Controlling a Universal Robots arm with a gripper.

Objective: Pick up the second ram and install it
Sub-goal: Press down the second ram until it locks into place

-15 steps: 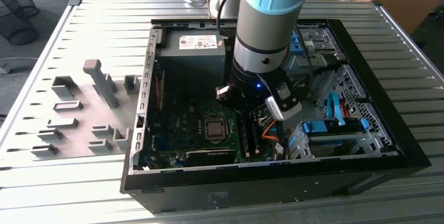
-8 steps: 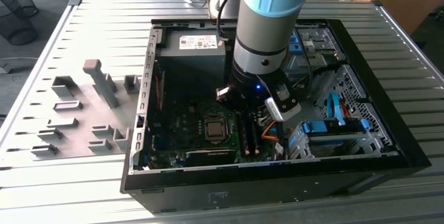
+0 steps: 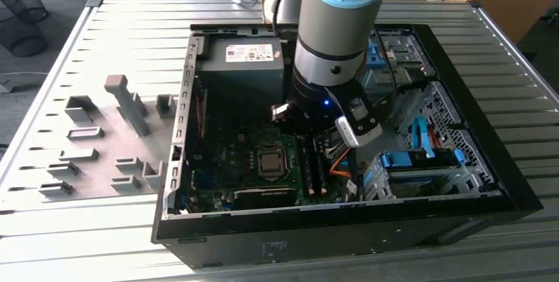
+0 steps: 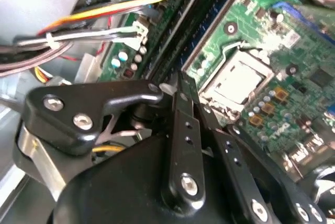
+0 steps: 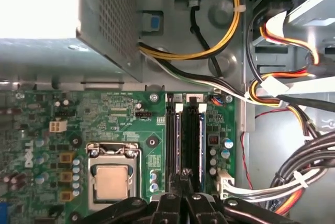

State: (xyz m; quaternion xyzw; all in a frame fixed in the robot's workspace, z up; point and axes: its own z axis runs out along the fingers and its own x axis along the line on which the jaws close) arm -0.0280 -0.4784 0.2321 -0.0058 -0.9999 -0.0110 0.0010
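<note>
Pincer: the gripper [image 5: 185, 176] has its black fingers [image 4: 181, 103] drawn narrow, the tips all but meeting; nothing bulky sits between them, and whether they pinch a thin edge cannot be told.
Pincer's place: low over the green board [image 5: 125, 124], tips at one end of the two long memory slots [image 5: 187, 140], which lie side by side.
Second ram: in the second wrist view a thin blue-green strip [image 4: 209, 33] runs along the slot nearer the processor, lying in line with the slot, its near end just beside the fingertips; whether it is pressed fully home cannot be told.
Processor: a square metal-capped socket [image 5: 111, 180] just beside the slots, bare on top.
Cables: yellow, orange, red, black and white wires [image 5: 272, 85] bundled on the slots' other side, some tied with white straps.
Power box: a grey perforated metal box [image 5: 107, 20] beyond the far end of the slots.
Arm: the grey and pale-blue arm [image 3: 332, 53] reaches straight down into the case.
Case: a black computer case [image 3: 349, 226] lying open, bright-blue drive latches [image 3: 410, 161] on the exterior view's right.
Table: a slatted metal table [image 3: 131, 33] under the case.
Holders: grey blocks [image 3: 122, 108] standing on the table, on the exterior view's left, well apart from the case's inside.
</note>
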